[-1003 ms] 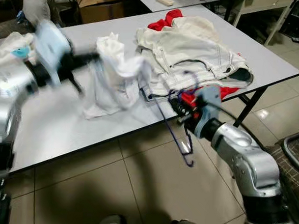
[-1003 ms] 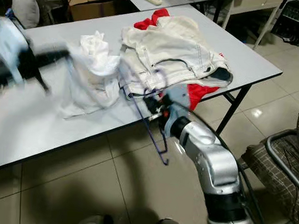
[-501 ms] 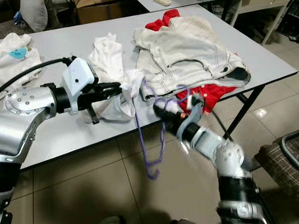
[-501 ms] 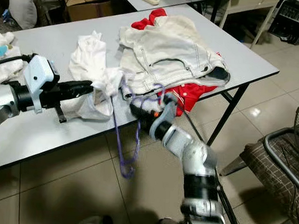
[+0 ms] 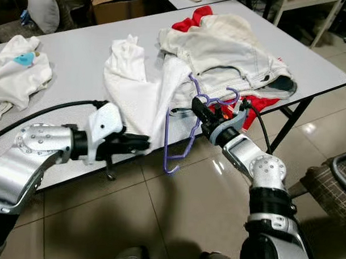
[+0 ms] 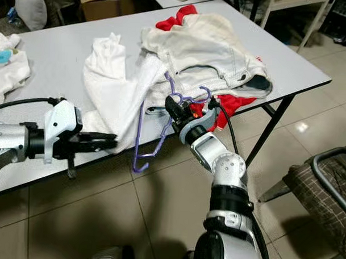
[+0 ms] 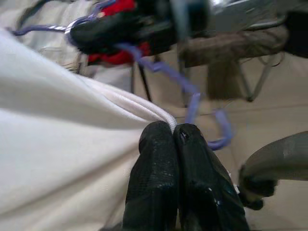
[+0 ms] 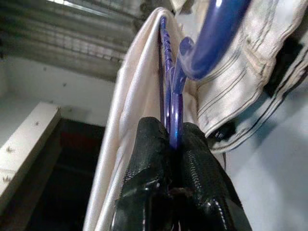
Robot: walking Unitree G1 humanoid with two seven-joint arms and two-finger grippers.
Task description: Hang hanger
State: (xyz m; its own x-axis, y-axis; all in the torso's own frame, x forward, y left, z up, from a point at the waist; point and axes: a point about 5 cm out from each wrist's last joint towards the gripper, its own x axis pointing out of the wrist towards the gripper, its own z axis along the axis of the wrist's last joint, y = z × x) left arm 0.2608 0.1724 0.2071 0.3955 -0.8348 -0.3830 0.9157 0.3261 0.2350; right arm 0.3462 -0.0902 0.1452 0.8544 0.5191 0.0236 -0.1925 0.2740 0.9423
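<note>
Far left on the grey rectangular table (image 5: 73, 63) there's a crumpled white cloth with a blue patch (image 5: 16, 73), just sitting by itself well away from the action. Next over, the left gripper (image 5: 143, 144) is at the near edge of the table, fingers pinched tight on the hem of a white fabric garment (image 5: 137, 94). The left wrist view shows the two black fingertips (image 7: 159, 144) pressed together with the cloth edge caught between them. That garment stretches from the gripper back up the table, towards the far side.

Just right of it, a purple plastic clothes hanger (image 5: 187, 127) hangs tilted off the near table edge, its lower end dangling over the tiled floor (image 5: 175, 215). One side runs up against the white garment. The right gripper (image 5: 197, 107) is clamped on the hanger near its top, and the right wrist view shows the purple bar squeezed between both fingers (image 8: 154, 154).

Further right and farther back is a pile of cream denim clothing (image 5: 232, 52) with a red garment (image 5: 259, 104) poking out from under it at the near right side.
</note>
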